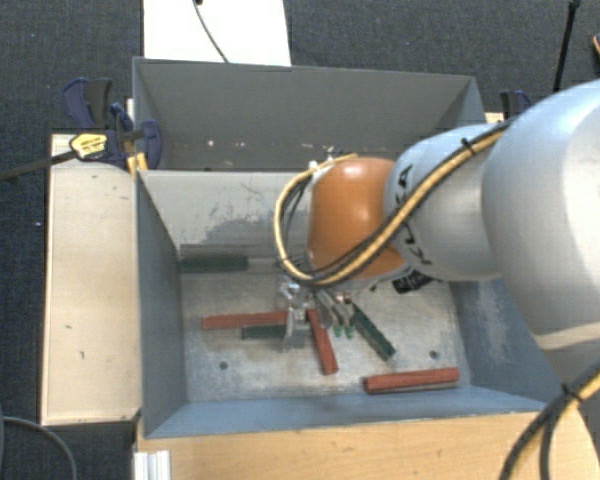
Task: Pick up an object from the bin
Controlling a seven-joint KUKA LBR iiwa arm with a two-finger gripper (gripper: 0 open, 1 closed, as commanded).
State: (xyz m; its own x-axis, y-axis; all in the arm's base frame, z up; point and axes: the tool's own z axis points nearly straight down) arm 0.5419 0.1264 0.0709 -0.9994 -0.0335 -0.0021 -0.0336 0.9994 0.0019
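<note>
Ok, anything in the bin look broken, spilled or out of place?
Nothing stands out. Red and green sticks lie flat in the bin, some bunched by the gripper, one red stick apart.

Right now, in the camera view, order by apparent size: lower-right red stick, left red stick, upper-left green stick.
1. Lower-right red stick.
2. Left red stick, nearly alike, so this order is unsure.
3. Upper-left green stick.

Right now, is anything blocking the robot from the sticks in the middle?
Nothing visible is. The gripper is down among them, right by the long red stick and the dark green stick beside it.
</note>
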